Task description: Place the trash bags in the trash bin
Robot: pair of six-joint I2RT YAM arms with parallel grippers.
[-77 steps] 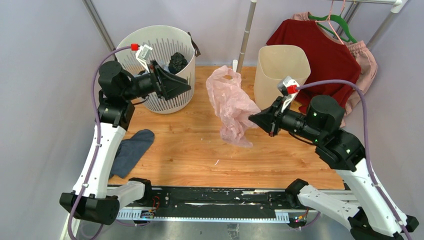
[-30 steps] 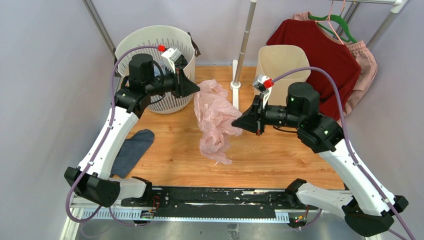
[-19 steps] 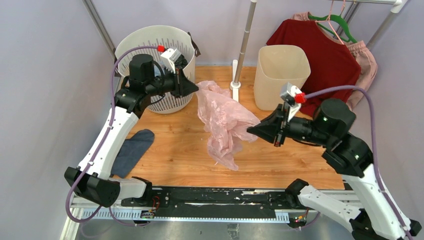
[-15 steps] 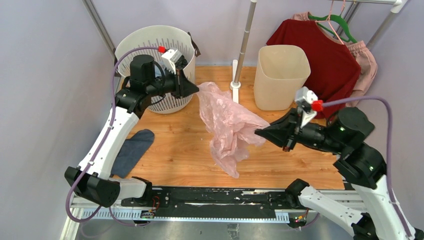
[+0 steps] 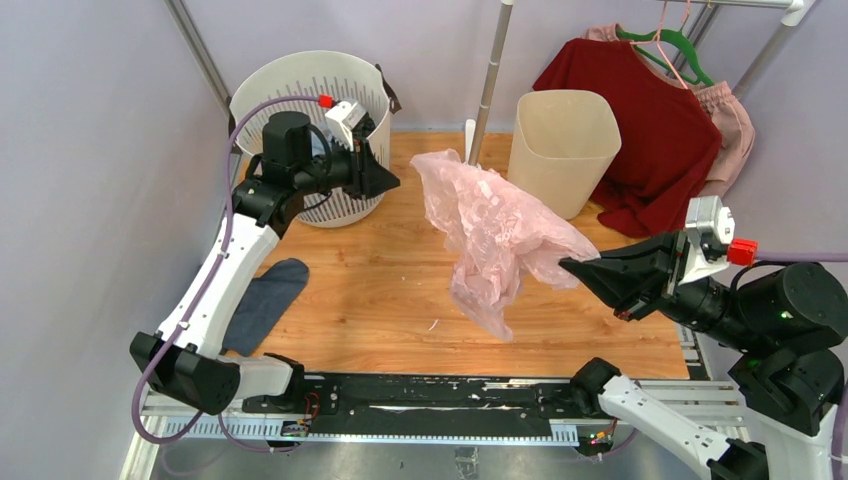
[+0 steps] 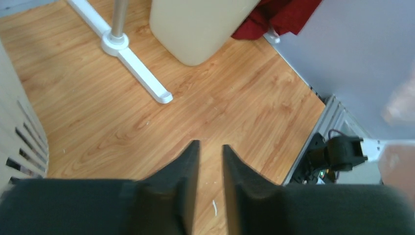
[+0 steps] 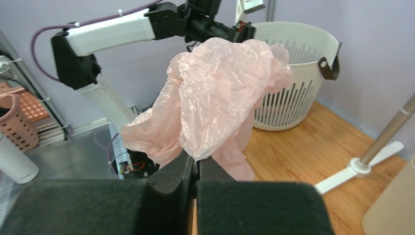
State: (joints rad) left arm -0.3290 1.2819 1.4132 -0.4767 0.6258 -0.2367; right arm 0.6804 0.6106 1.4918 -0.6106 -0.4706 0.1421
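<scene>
Above the middle of the table (image 5: 370, 290), the pink trash bag (image 5: 495, 235) billows in mid-air, and the right gripper (image 5: 572, 268) has it, jaws clamped tight on a bunched edge of plastic! The bag hangs just in front of the cream trash bin (image 5: 563, 150), not inside it. Over by the white slotted basket (image 5: 310, 90), the left gripper (image 5: 392, 182) hovers apart from the bag, jaws a narrow slit, nothing between them.

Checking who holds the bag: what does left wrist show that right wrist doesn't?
Left wrist only: left end effector open and empty, plus the red shirt. Right wrist only: right end effector shut on the pink bag, with the left arm behind. Both: wooden table, white stand foot, slotted basket.
</scene>
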